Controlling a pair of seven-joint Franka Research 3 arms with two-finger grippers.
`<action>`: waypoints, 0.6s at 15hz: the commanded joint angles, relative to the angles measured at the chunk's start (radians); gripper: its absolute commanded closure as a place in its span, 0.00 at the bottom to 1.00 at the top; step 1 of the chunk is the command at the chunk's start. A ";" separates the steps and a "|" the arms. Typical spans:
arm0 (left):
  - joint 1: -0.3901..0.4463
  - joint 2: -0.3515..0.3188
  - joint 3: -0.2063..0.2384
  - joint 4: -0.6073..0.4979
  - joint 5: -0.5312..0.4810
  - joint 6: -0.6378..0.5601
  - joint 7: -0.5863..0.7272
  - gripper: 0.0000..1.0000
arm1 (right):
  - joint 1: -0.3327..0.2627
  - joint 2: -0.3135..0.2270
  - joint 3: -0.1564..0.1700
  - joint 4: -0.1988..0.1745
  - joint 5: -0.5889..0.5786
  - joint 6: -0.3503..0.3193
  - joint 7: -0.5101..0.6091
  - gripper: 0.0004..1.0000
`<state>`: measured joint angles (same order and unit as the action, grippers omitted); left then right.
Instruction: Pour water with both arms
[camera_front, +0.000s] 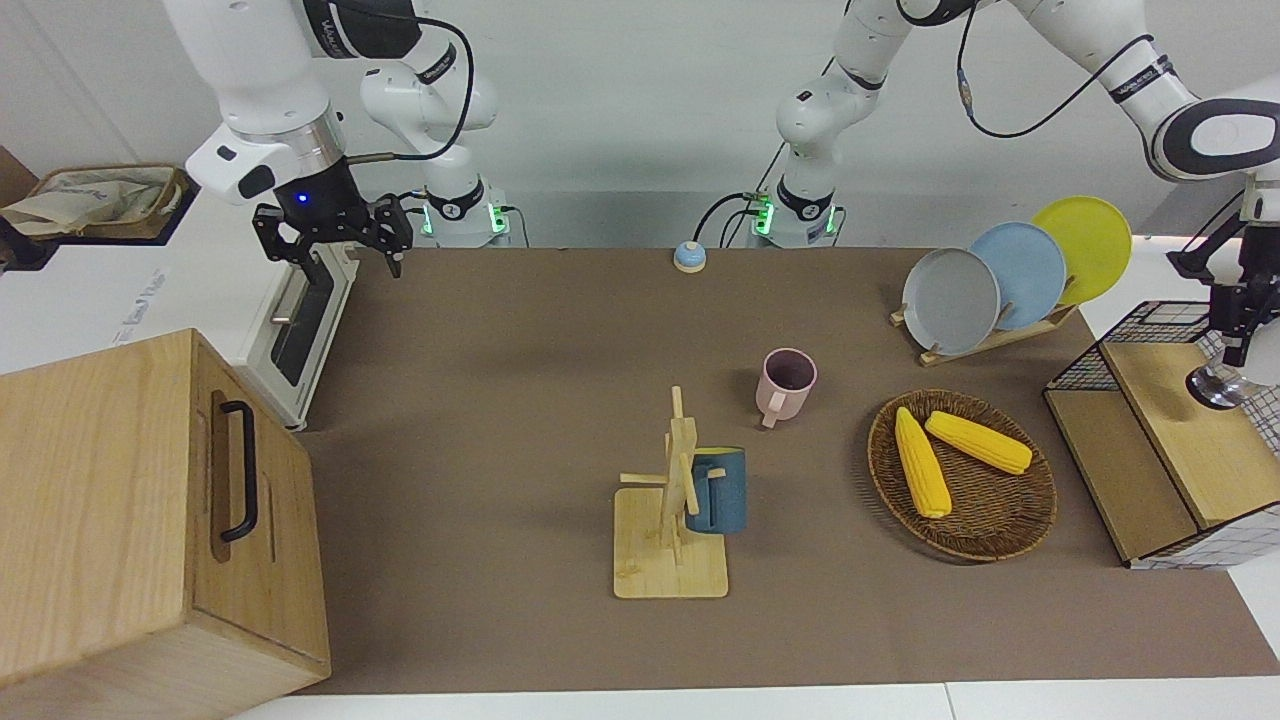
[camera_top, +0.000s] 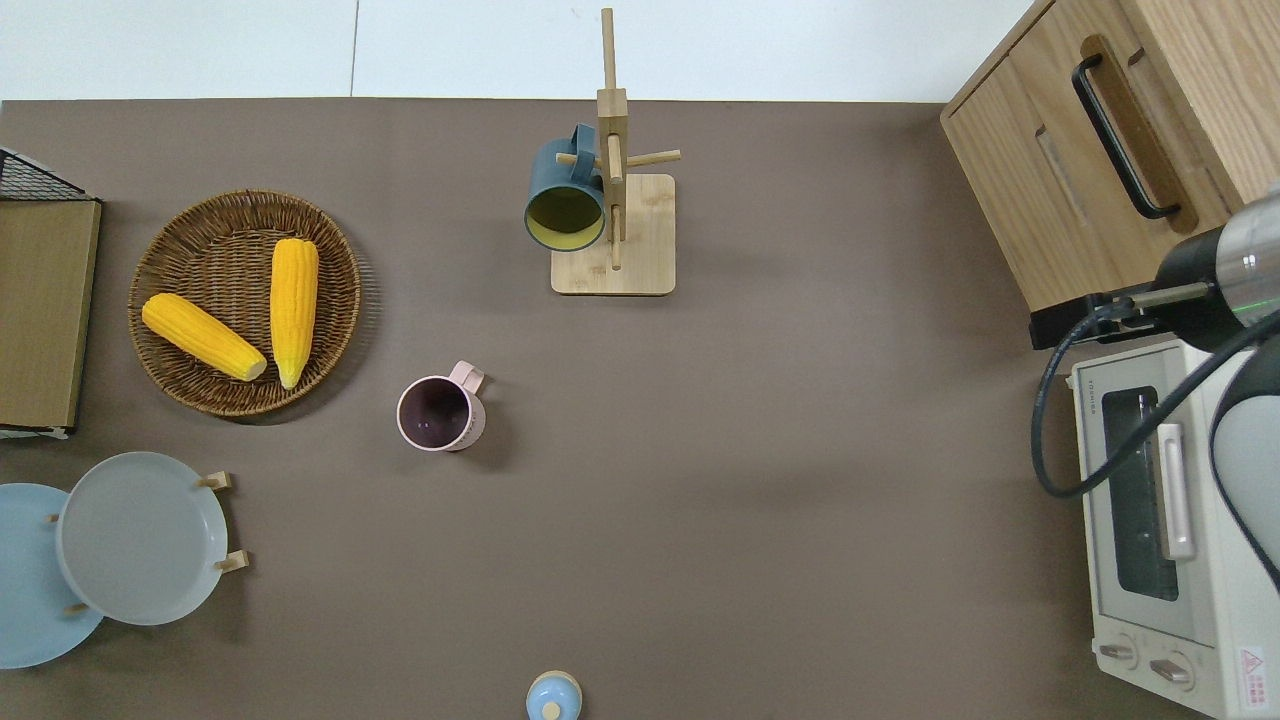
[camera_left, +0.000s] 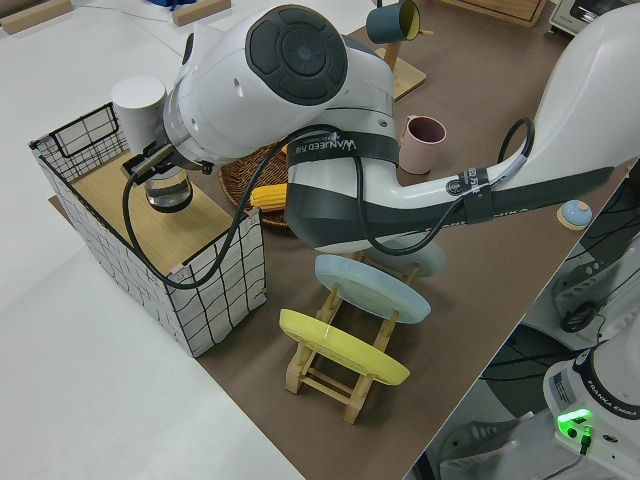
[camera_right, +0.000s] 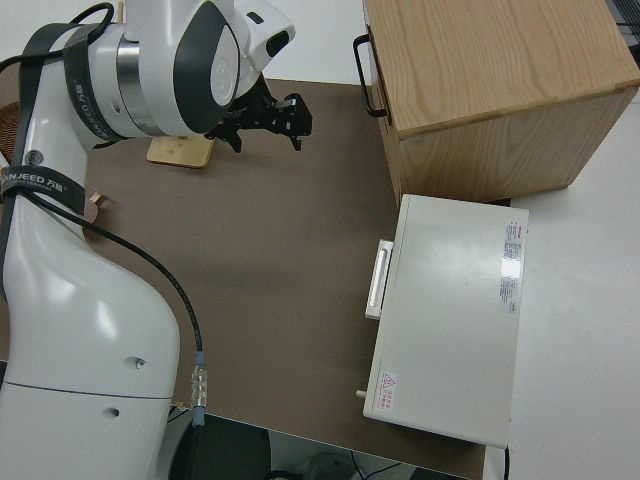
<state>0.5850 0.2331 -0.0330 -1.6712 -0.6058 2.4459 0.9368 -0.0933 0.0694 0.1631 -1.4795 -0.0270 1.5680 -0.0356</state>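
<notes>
My left gripper is shut on a white object with a clear end and holds it low over the wooden shelf of a wire basket at the left arm's end of the table. The object also shows in the left side view, close to the shelf; the fingers are partly visible there. A pink mug stands upright mid-table and also shows in the overhead view. My right arm is parked with its gripper open and empty.
A blue mug hangs on a wooden mug rack. A wicker basket holds two corn cobs. A plate rack, a wooden cabinet, a toaster oven and a small blue bell stand around.
</notes>
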 joint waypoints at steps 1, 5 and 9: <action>0.004 0.017 -0.002 0.036 -0.052 0.045 0.051 1.00 | -0.005 0.000 0.001 0.010 0.021 -0.014 -0.020 0.01; -0.002 0.043 -0.004 0.024 -0.057 0.093 0.053 1.00 | -0.005 0.000 0.001 0.010 0.021 -0.014 -0.020 0.01; -0.002 0.071 -0.005 0.022 -0.094 0.110 0.073 1.00 | -0.005 0.000 0.001 0.010 0.021 -0.014 -0.020 0.01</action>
<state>0.5848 0.2833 -0.0345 -1.6705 -0.6441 2.5185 0.9651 -0.0933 0.0694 0.1631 -1.4795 -0.0270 1.5680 -0.0356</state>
